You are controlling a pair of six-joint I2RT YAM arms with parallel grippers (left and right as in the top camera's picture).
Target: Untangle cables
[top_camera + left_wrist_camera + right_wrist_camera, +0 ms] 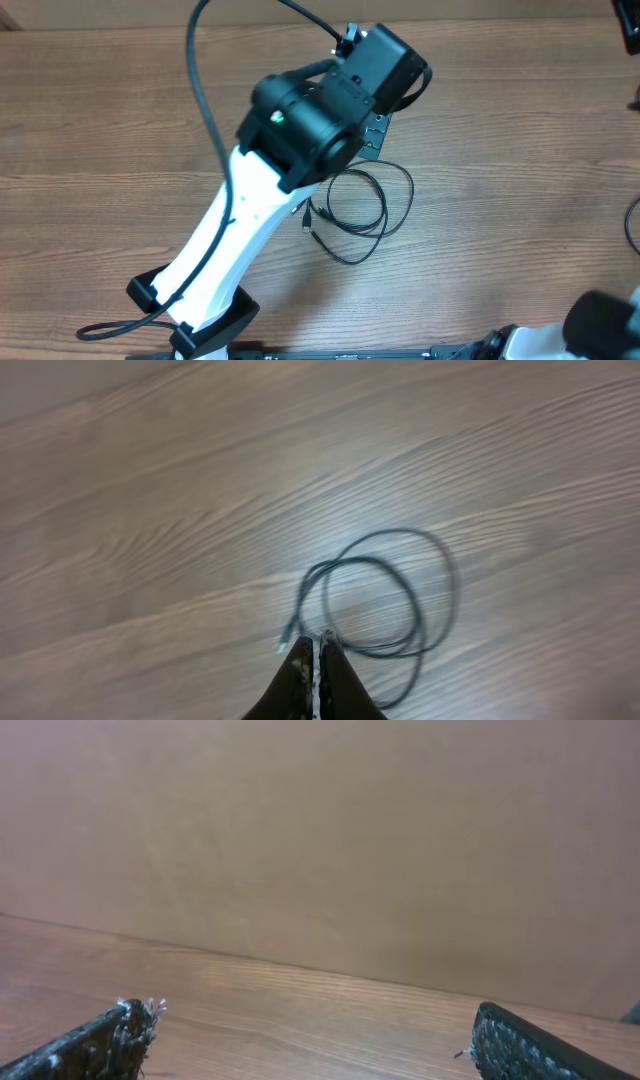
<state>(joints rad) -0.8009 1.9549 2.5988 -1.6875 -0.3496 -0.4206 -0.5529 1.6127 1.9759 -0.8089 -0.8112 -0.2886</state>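
The cables [385,210] lie in a loose coil on the table [520,200], near its middle. In the overhead view the left arm [230,240] reaches from the near edge over the table, and the coil lies on its right side, just beside the left gripper [375,135]. The right arm [600,325] is at the near right corner, well apart from the coil.

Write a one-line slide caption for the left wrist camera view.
Left gripper, jaws shut, held high above a loosely coiled thin black cable on the wooden table.
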